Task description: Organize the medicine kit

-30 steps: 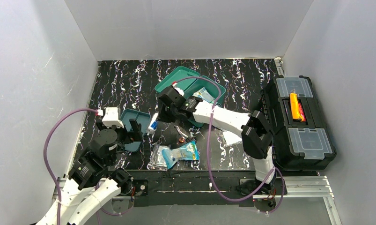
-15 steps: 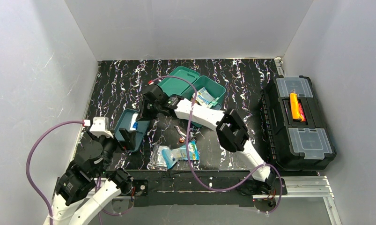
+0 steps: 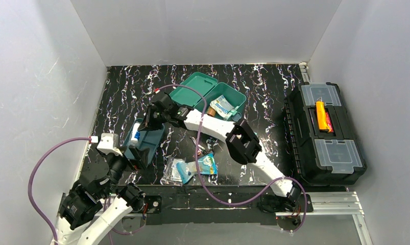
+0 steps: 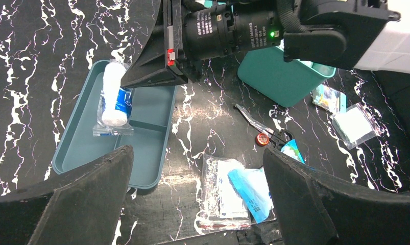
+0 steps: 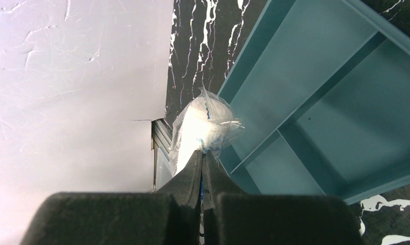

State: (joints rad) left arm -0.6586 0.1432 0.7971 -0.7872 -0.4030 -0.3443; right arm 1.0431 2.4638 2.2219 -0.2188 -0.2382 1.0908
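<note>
Right pincer (image 5: 202,150) clamped on a bagged gauze roll (image 5: 200,122) above the inner tray (image 5: 315,102).
Left pincer (image 4: 196,153) gapes idle; medicine kit (image 3: 200,81) sits open, part-filled, at the back of the worktop (image 3: 126,87); packets (image 3: 195,167) and scissors (image 4: 254,120) lie loose.

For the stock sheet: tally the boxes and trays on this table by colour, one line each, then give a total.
Teal-green: 1, the medicine box, lid open
Blue-teal: 1, the tray
Black: 1, the toolbox
Total: 3
</note>
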